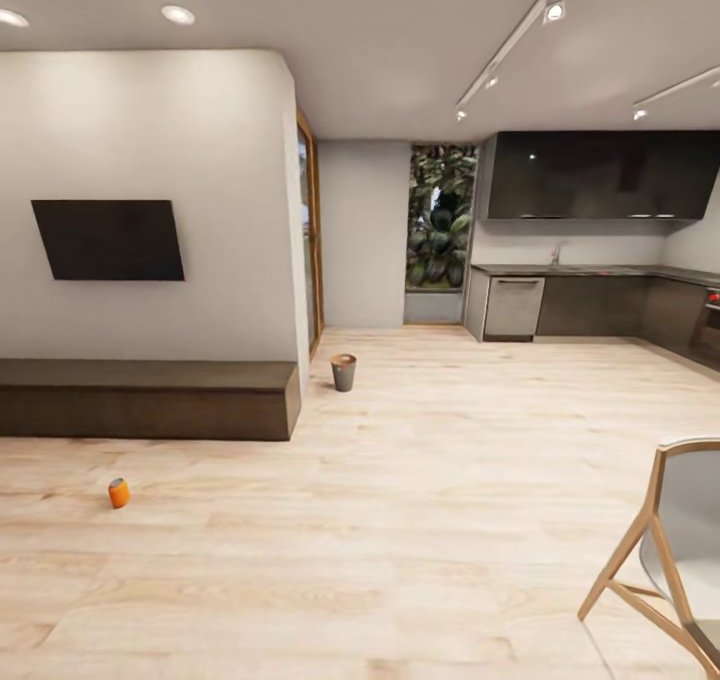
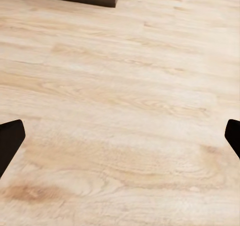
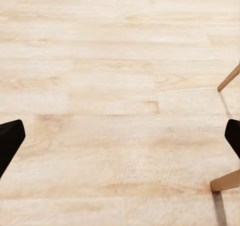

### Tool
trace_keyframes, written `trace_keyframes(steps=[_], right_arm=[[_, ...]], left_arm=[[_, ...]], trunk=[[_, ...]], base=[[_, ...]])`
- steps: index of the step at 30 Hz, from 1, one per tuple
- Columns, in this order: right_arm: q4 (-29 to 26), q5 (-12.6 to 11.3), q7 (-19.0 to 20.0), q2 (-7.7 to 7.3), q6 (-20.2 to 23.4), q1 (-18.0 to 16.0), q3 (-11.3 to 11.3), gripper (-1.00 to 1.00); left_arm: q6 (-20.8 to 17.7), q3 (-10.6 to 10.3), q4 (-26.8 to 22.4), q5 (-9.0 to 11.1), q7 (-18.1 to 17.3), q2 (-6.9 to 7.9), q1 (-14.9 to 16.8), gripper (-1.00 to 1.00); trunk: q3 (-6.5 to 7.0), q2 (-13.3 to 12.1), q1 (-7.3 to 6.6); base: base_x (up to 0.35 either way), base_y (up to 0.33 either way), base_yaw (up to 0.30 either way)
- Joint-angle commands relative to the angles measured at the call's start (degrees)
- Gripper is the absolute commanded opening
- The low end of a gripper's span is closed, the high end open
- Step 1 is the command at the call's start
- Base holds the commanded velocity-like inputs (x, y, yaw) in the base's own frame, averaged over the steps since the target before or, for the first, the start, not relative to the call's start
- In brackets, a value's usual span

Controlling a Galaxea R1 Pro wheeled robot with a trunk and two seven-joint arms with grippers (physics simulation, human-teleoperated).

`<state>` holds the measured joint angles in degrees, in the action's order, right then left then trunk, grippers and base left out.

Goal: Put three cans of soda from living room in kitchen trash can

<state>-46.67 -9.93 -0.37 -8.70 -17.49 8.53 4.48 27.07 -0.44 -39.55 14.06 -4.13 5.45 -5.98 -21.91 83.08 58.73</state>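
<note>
Pale wood-plank floor (image 1: pixel 430 480) underfoot, grain and knots plain to see, with a soft satin sheen. The long low bench (image 1: pixel 150 398) looks like dark matt wood. Walls (image 1: pixel 150 130) are smooth matt plaster. Upper kitchen cabinets (image 1: pixel 600 175) are glossy black, catching ceiling-light reflections. The dishwasher front (image 1: pixel 514 307) reads as brushed metal. The chair (image 1: pixel 665 550) has light wooden legs and a smooth grey shell. The orange can (image 1: pixel 119 493) looks smooth, with a pale top.

Open-plan home, wall television (image 1: pixel 108 239), dark kitchen cabinets (image 1: pixel 600 174), wood floor (image 1: pixel 420 480)
</note>
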Motion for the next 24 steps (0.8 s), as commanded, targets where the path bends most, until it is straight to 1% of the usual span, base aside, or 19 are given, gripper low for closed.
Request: trace_keyframes(steps=[1,24], right_arm=[[0.0,0.0,0.0,0.00,0.0,0.0,0.0,1.00],[0.0,0.0,0.0,0.00,0.0,0.0,0.0,1.00]], left_arm=[[0.0,0.0,0.0,0.0,0.0,0.00,0.0,1.00],[0.0,0.0,0.0,0.0,0.0,0.00,0.0,1.00]], trunk=[[0.00,0.0,0.00],[0.00,0.0,0.00]], base=[[0.312,-0.023,0.000],[0.320,-0.003,0.000]])
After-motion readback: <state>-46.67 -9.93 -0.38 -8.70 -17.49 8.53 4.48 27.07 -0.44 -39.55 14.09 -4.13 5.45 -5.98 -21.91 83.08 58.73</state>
